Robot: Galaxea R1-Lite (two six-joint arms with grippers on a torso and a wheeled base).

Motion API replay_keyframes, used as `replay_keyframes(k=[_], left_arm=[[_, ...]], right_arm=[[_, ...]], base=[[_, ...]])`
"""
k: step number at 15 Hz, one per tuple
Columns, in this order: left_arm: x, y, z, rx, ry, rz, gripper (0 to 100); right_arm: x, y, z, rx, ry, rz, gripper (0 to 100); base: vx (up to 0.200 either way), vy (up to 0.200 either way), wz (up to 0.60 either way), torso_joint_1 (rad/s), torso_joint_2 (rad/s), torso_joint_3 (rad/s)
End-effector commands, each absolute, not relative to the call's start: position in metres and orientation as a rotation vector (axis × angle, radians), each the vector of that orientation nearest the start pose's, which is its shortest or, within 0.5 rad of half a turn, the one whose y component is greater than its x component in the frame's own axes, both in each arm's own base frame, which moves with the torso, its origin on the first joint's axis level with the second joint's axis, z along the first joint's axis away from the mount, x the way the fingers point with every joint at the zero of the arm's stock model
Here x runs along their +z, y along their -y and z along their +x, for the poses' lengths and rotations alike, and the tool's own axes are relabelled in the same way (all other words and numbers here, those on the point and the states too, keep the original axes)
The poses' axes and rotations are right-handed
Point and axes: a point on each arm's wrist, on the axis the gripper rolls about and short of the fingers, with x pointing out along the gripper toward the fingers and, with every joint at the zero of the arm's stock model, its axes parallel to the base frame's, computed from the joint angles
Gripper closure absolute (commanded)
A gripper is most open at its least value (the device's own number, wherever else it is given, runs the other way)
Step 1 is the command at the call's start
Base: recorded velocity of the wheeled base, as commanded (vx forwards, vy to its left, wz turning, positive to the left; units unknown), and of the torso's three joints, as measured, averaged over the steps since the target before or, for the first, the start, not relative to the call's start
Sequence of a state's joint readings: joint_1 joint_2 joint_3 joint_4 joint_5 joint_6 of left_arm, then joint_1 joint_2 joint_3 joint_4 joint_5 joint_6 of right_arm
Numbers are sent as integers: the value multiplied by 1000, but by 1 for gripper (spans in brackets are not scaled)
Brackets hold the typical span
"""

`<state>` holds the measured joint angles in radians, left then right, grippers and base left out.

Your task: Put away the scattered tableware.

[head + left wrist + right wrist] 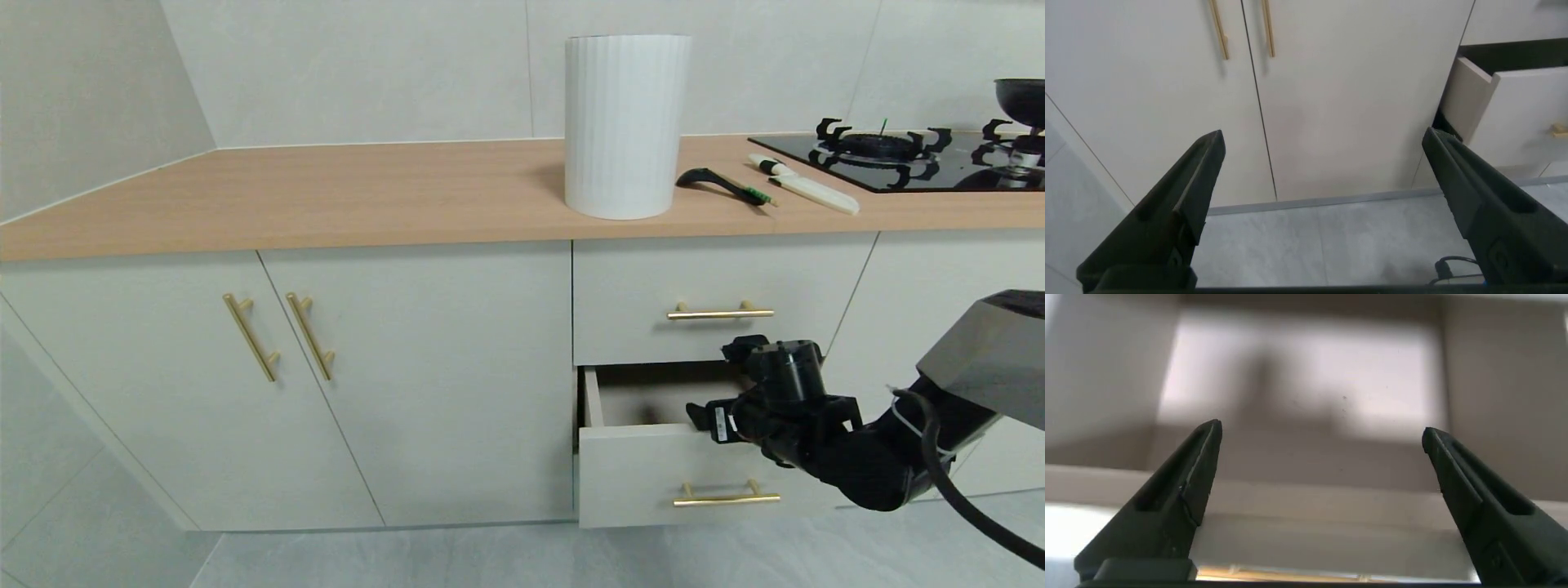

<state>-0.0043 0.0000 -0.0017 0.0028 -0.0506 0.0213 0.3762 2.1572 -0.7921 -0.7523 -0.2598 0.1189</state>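
On the wooden counter [326, 196] lie a black spoon [717, 181] with a green tip on its handle and a white knife [812, 192], both to the right of a white ribbed canister [624, 122]. Below them the lower drawer [645, 469] is pulled out. My right gripper [712, 392] hangs over its front edge, open, with nothing between the fingers. In the right wrist view my right gripper [1321, 433] looks into the bare drawer interior [1306, 376]. My left gripper [1323, 139] is open and empty, low, facing the cabinet doors [1290, 98].
A black gas hob [898, 155] with a dark pot [1020, 94] fills the counter's right end. The upper drawer [718, 298] is closed. Double cabinet doors [277, 367] with brass handles stand to the left. The open drawer's side [1474, 94] juts out over the grey floor [1323, 245].
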Motion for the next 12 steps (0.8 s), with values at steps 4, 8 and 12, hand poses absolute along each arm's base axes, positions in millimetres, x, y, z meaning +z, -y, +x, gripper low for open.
replay_keyframes(k=[4, 8, 12], left_arm=[[76, 1, -23, -55, -1, 21, 0], [76, 1, -23, -55, -1, 21, 0], [76, 1, -23, -55, -1, 21, 0]], right_arm=[[56, -123, 321, 124, -666, -86, 0], [79, -117, 294, 251, -823, -84, 0], [81, -117, 280, 295, -929, -175, 0]], base=[[0, 0, 0, 0, 0, 0], [0, 0, 0, 0, 0, 0], [0, 0, 0, 0, 0, 0]])
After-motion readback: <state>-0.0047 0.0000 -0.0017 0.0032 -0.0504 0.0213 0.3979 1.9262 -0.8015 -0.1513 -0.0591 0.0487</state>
